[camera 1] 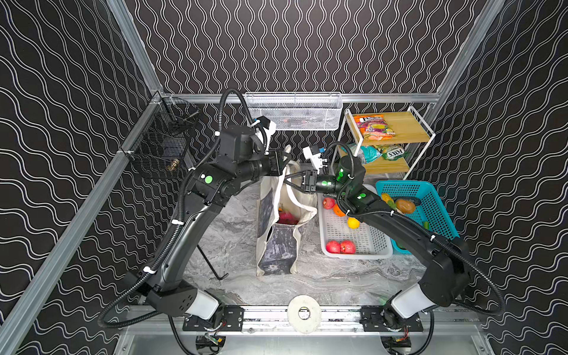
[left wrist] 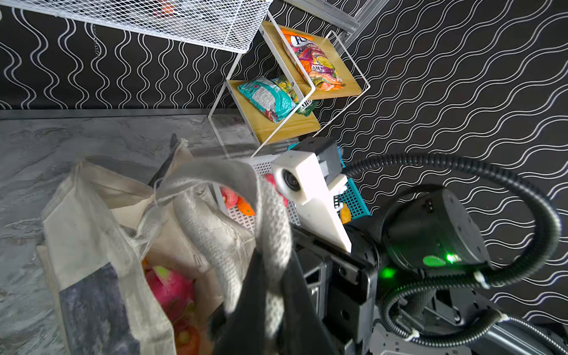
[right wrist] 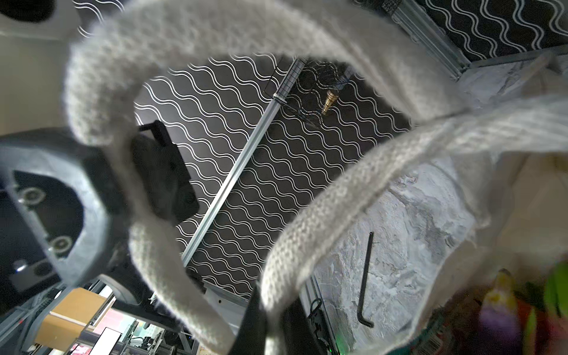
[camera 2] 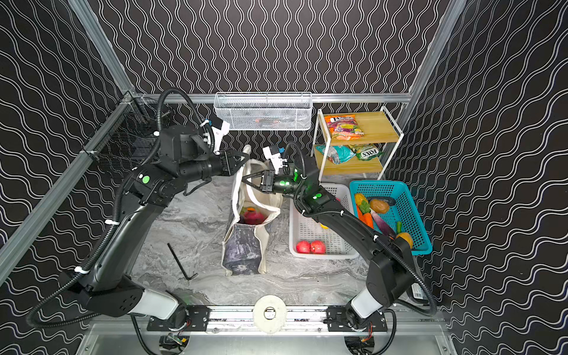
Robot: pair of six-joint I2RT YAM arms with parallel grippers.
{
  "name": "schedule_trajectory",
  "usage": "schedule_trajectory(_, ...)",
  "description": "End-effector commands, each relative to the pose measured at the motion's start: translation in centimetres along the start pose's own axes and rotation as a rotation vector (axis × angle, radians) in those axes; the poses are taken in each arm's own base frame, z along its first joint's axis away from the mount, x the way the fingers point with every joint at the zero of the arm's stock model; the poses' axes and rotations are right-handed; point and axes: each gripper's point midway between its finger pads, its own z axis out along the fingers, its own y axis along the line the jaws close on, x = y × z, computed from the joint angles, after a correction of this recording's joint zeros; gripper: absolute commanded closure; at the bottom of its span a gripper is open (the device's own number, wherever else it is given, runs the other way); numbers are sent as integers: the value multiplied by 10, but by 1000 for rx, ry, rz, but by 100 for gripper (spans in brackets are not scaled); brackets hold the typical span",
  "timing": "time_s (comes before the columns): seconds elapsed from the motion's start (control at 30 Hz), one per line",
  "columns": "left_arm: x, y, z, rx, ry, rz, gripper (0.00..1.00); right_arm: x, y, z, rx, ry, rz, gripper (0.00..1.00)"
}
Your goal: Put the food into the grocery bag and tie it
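In both top views the grocery bag (camera 1: 278,246) stands upright in the middle of the marbled tabletop (camera 1: 338,276), with its mouth open and its dark printed panel facing the camera. A pink dragon fruit (camera 1: 287,218) lies inside the bag. The left gripper (camera 1: 284,159) is over the bag's far end, its fingers pressed together on a cream handle loop (camera 1: 288,150) held up above the rim. The right gripper (camera 1: 289,181) reaches the same end of the bag from the right, pinching a handle strap (camera 1: 285,187). I cannot tell whether the two hold the same handle. A white basket (camera 1: 356,255) sits just to the right of the bag, with red apples (camera 1: 340,246), an orange and a yellow fruit (camera 1: 353,222) in it. A teal basket (camera 1: 430,190) stands beyond it, farther from the bag. Snack packets (camera 1: 373,127) lie on a shelf rack (camera 1: 422,123) behind the bag to the right. A black hex key (camera 2: 181,264) lies on the tabletop to the left of the bag.

In the left wrist view the dark fingers of the left gripper (left wrist: 272,313) are clamped on the woven loop, which arches over the bag's open mouth. The dragon fruit shows pink inside the bag.

In the right wrist view the strap runs down between the right gripper's (right wrist: 273,335) dark fingers, which are pinched on it. A second cream loop curves overhead. Blurred, colourful food shows inside the bag.
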Motion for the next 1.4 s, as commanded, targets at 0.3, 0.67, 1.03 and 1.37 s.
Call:
schedule_trajectory(0.3,-27,5,-10,-77,-113,44,100,23,29,8,-175,69,-25,100)
schedule_trajectory(0.67,-13,-9,5,21,-47,32,100,4,13,21,-148,28,-53,100)
schedule_trajectory(1.03,10,-21,3,113,31,10,100,-61,12,14,-234,-170,-64,100)
schedule_trajectory(1.37,37,-23,11,144,121,4,100,-76,16,7,-271,-272,-85,100)
